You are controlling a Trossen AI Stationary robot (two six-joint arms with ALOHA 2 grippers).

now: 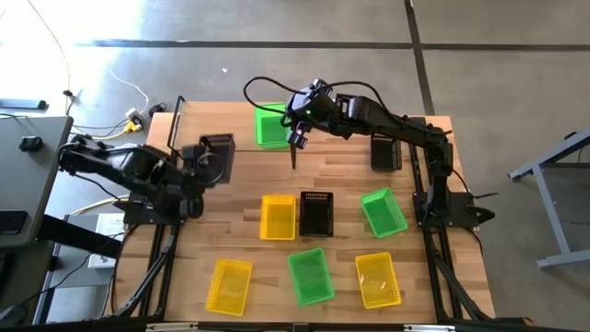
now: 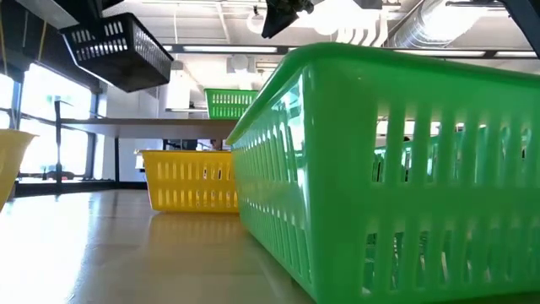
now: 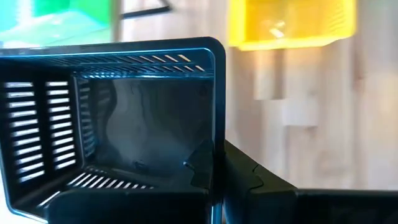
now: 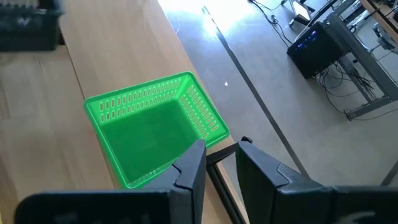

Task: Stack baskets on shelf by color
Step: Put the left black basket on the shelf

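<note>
A wooden slatted table (image 1: 240, 240) seen from above holds small plastic mesh baskets in three colours, with two dark robot arms working over its far half. The left gripper (image 1: 205, 164) is clamped on the rim of a black basket (image 1: 217, 153), one finger inside the wall and one outside, holding it in the air above the table's left side; the low view shows it hanging tilted, well clear of the surface. The right gripper (image 1: 296, 138) hovers empty, fingers parted a little, just beside a green basket on the shelf (image 1: 270, 125), which sits on the narrow shelf (image 1: 181, 124) along the far edge. A second black basket (image 1: 385, 151) rests at the far right. Waiting on the table are three yellow baskets (image 1: 277, 217), a third black one (image 1: 316, 214) and two more green ones (image 1: 383, 211). The main risk, as I judge it, lies with the carried basket: it is pinched by one thin wall only and tilts, so it could swing, slip free, or catch the shelf's black upright and land crooked. The two arms are well apart, with only the right one over the shelf. A black basket set beside or on the green one would spoil the colour sorting.
</note>
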